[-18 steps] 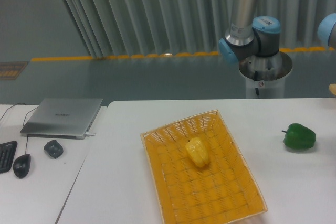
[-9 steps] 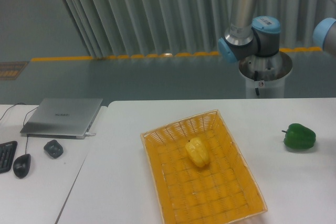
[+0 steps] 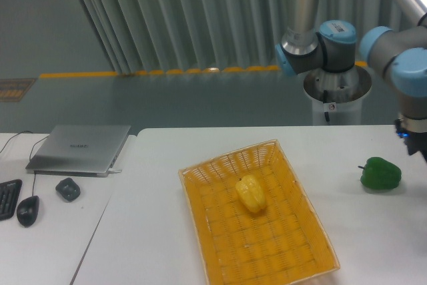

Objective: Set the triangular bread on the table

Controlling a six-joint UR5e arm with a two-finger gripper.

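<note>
The triangular bread does not show anywhere in this view. The white table (image 3: 163, 231) carries a yellow woven basket (image 3: 197, 179) with a yellow bell pepper (image 3: 251, 193) lying in it. My arm's blue-and-grey wrist (image 3: 408, 71) hangs at the right edge, above and just right of a green pepper (image 3: 381, 173). Only a dark piece of the gripper (image 3: 418, 139) shows below the wrist. Its fingers are cut off by the frame edge, so what they hold is hidden.
A separate white desk on the left holds a grey laptop (image 3: 80, 148), a mouse (image 3: 27, 210), a small dark object (image 3: 67, 188) and a keyboard corner (image 3: 7, 198). The robot's base (image 3: 337, 91) stands behind the table's far edge.
The arm's wrist has swung in from the right edge and come down toward the green pepper. A small orange bit at the right edge one second ago is gone from view.
</note>
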